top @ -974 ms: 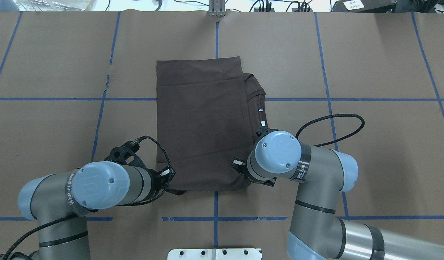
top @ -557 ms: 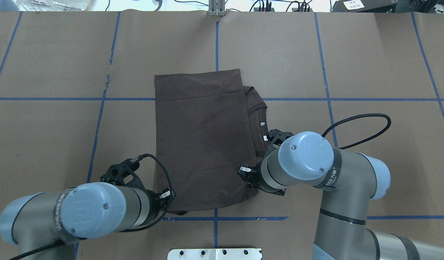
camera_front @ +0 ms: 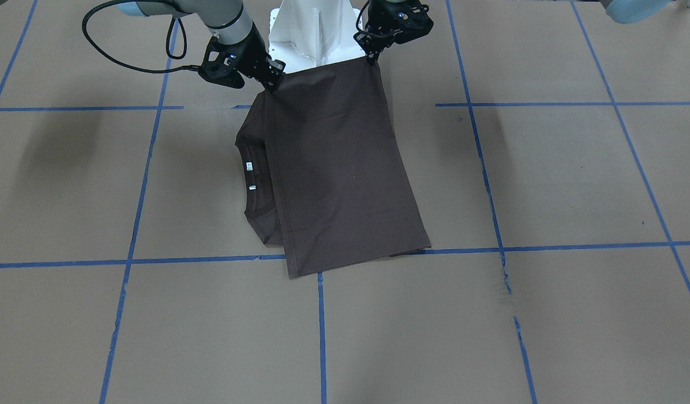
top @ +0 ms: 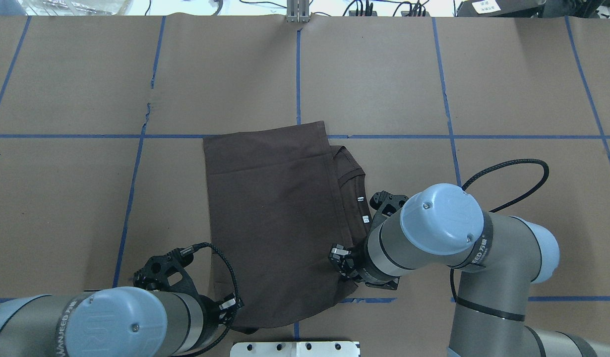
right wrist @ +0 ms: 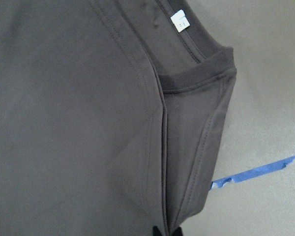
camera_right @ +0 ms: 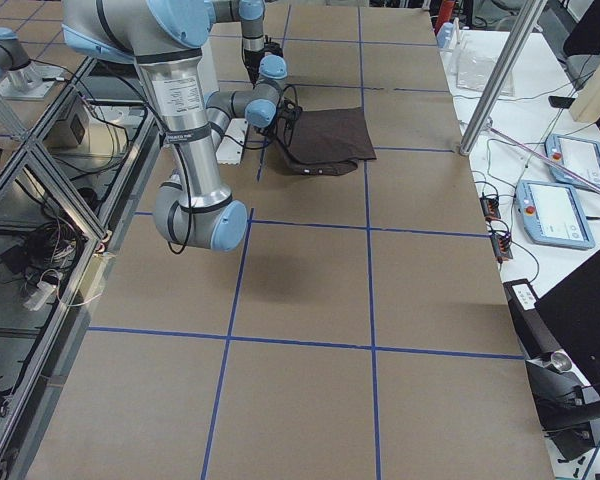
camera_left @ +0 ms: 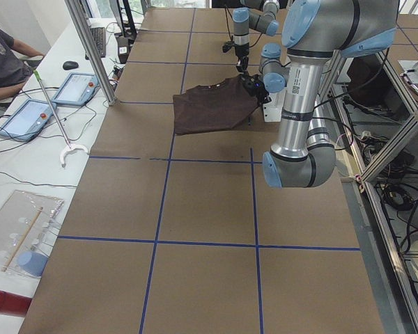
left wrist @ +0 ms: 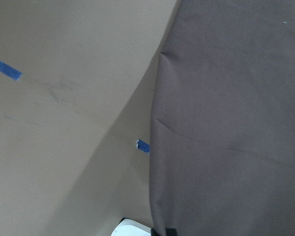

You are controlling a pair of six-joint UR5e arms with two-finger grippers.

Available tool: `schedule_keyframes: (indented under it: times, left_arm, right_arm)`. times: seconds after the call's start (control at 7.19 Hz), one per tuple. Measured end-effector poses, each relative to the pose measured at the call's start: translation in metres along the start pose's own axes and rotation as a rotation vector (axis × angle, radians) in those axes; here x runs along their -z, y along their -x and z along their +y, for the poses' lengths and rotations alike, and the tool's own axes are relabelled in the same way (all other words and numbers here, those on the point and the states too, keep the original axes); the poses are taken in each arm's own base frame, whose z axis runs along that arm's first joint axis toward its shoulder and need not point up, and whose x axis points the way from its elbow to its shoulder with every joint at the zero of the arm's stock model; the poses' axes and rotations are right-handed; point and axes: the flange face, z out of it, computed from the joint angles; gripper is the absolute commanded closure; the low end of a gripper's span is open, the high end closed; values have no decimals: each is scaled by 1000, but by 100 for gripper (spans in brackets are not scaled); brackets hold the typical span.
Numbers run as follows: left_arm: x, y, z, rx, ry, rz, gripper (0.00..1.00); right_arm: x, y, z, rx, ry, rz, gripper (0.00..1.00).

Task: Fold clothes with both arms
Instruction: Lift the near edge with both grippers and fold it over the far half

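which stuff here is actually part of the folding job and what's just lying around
In the job: T-shirt; left gripper and right gripper, both pinching its near edge.
Lying about: tablet, mouse, white pedestal base.

text: WANJEED | on: black band [top: 68, 325] of left arm [top: 111, 322] | neck tag [right wrist: 180, 21]: unreadable

The brown paper-covered table [top: 508, 74] is marked into large squares by blue tape lines [top: 62, 136]. A dark grey-brown folded T-shirt [top: 270, 208] lies near its middle. The shirt's far edge rests along a crosswise line, its collar points toward the robot's right, and its near edge is lifted off the table.
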Motion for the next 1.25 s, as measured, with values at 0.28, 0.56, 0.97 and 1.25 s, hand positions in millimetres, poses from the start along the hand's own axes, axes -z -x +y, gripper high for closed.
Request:
schedule_keyframes:
  times: [0.28,0.56,0.97,1.25]
  left_arm:
    - [15,-15,-40,3,-60,39,100]
    - [37,-37,-103,-12,-120,70,100]
    - [35,-69,-185,-6,-213,74,100]
    - [19,-80,-220,4,-246,99,100]
  right_arm:
    - [14,21,-37,-30,-60,-34,100]
    - [30,59,-91,-74,-135,-67,100]
    - [35,130,-162,-127,-214,-79,100]
    - [17,159,-207,-139,-241,-103,100]
